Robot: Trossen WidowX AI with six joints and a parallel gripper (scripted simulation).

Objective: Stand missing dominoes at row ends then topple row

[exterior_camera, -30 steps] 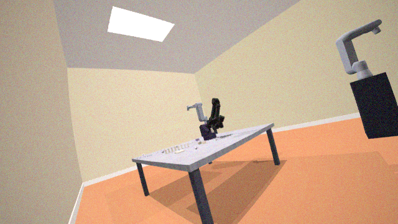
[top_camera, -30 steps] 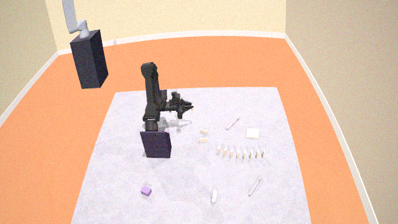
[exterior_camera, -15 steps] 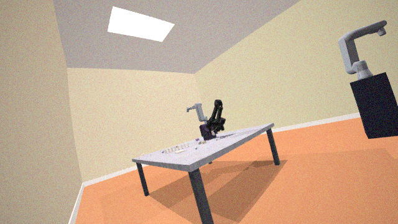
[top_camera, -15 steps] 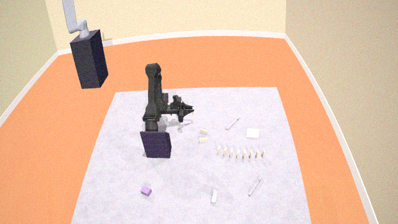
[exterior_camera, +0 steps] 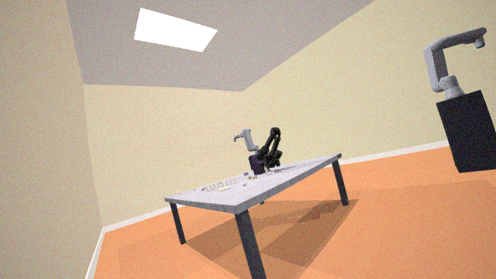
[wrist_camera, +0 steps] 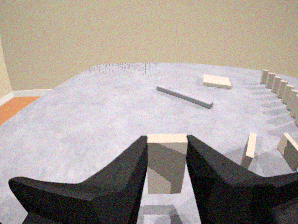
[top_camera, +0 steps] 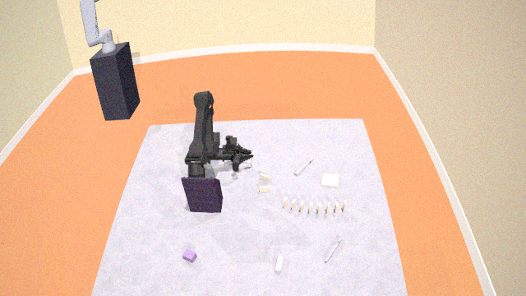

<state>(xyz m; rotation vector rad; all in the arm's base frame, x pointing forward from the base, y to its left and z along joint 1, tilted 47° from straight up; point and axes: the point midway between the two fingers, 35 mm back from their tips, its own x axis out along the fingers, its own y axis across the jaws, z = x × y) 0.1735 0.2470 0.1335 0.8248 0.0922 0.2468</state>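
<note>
My gripper (top_camera: 251, 156) (wrist_camera: 166, 141) is shut on a cream domino (wrist_camera: 166, 165), held upright a little above the table (top_camera: 164, 230) near the arm's base. The fingers grip its two narrow sides near the top. Two loose cream dominoes lie ahead and to the right in the wrist view: one domino (top_camera: 265, 178) (wrist_camera: 249, 150), and beside it another domino (top_camera: 265, 189) (wrist_camera: 289, 150). Several cream dominoes stand in a straight, evenly spaced row; its near-end domino (top_camera: 285, 202) is well away from the gripper. The far-end domino (top_camera: 344, 206) also stands.
A grey rod (top_camera: 304, 167) (wrist_camera: 184, 97) and a flat cream square (top_camera: 330, 180) (wrist_camera: 217, 81) lie on the row's far side. Another grey rod (top_camera: 333, 251), a white bar (top_camera: 279, 263) and a purple block (top_camera: 189, 256) lie on the table's other side.
</note>
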